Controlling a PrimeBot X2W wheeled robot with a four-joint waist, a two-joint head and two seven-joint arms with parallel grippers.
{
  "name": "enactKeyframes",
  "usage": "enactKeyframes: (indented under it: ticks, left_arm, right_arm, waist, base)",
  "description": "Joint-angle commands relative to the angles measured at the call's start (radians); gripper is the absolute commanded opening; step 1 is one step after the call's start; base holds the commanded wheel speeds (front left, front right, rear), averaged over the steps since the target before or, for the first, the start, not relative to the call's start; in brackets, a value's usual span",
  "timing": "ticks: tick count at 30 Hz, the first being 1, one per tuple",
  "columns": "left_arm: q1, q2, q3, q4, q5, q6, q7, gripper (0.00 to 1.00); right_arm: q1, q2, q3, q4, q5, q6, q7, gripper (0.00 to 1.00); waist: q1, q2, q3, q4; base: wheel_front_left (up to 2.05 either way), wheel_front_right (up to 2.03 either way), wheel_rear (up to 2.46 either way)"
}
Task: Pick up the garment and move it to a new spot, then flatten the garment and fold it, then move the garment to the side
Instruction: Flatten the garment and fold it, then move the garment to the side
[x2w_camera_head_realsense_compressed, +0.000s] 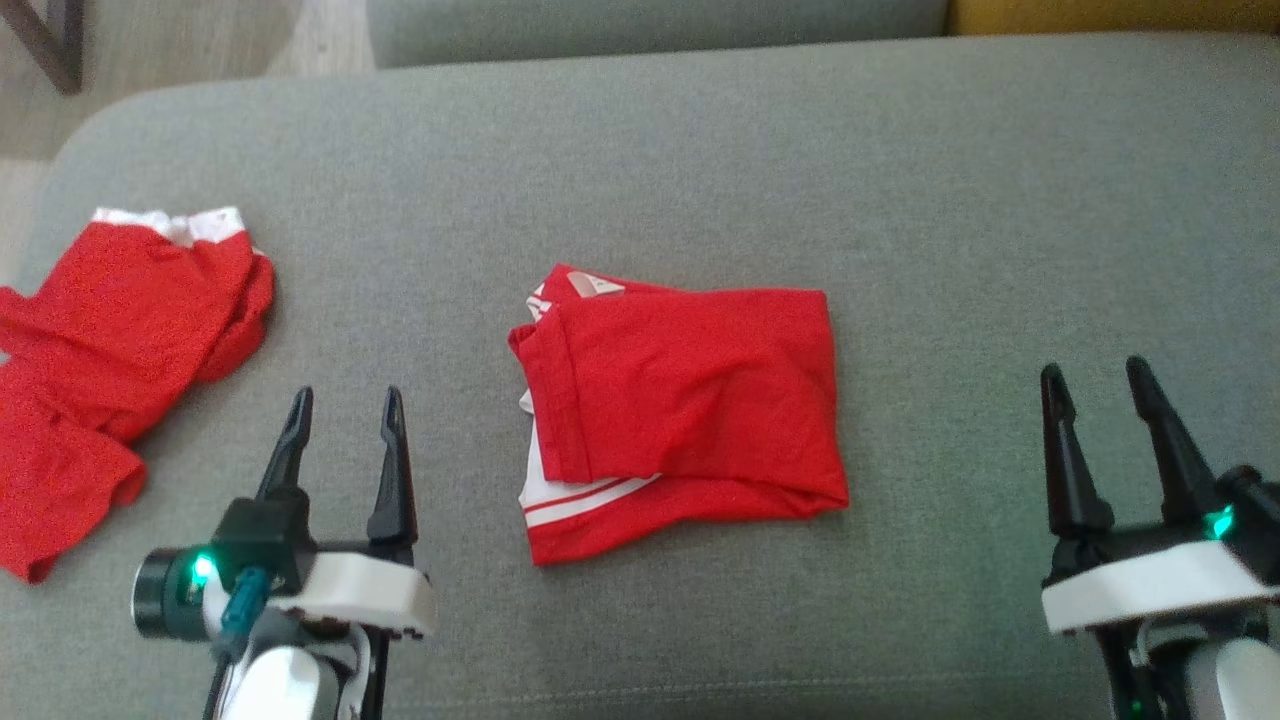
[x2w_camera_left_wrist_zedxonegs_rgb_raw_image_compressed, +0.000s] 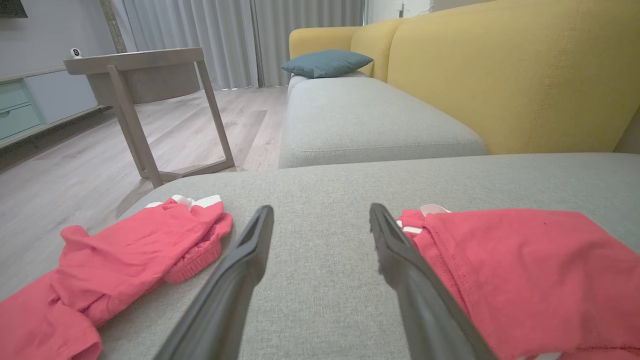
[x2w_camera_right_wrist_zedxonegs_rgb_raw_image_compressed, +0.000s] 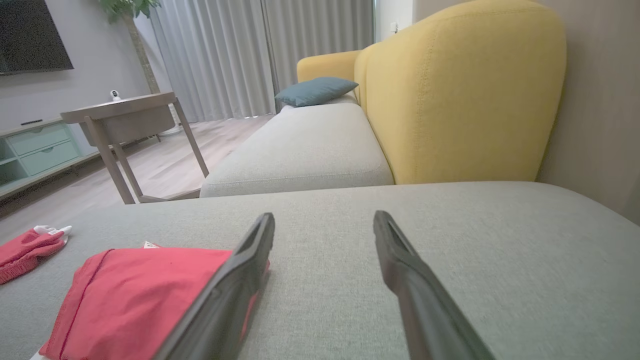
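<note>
**Both claws wide open and empty, folded red garment between them**

The left claw hangs low over the grey sofa seat, its two dark fingers spread apart with nothing between them. In its own wrist view the right-hand finger stands just beside the near edge of the folded red garment; I cannot tell whether it touches the cloth. The right claw is spread just as wide and also grips nothing. It sits well off to the garment's other side, over bare upholstery.

The folded garment lies about mid-seat, between the two claws. It is a roughly square packet with a stitched hem running down its left side, and white stripes and trim show at the lower left and upper left corners.

Further to the robot's left, near the rounded end of the seat, a second, crumpled red garment lies in a loose heap with a white band at its top edge. It is well apart from the folded one.

Beyond the seat are another grey cushion section, a yellow backrest and a teal pillow.
</note>
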Motion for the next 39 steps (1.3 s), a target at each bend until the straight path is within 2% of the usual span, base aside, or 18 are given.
enactKeyframes:
  ticks: [1,19,39]
  left_arm:
    - [-0.017,0.019,0.030,-0.031,-0.008,0.000,0.002,1.00]
    - [0.061,0.037,0.012,-0.063,-0.020,0.014,0.043,1.00]
    - [0.059,0.053,0.005,-0.086,-0.021,0.031,0.052,1.00]
  right_arm:
    - [-0.002,0.000,0.014,-0.042,-0.010,0.007,0.008,1.00]
    - [0.081,0.043,0.017,-0.093,-0.007,0.007,0.063,1.00]
    - [0.085,0.051,0.017,-0.094,-0.008,0.007,0.074,1.00]
  waist:
    - [0.0000,-0.0001,-0.020,-0.003]
    - [0.0000,-0.0001,-0.093,-0.003]
    - [0.0000,-0.0001,-0.094,-0.005]
  base:
    - [0.00,0.00,0.00]
    - [0.00,0.00,0.00]
    - [0.00,0.00,0.00]
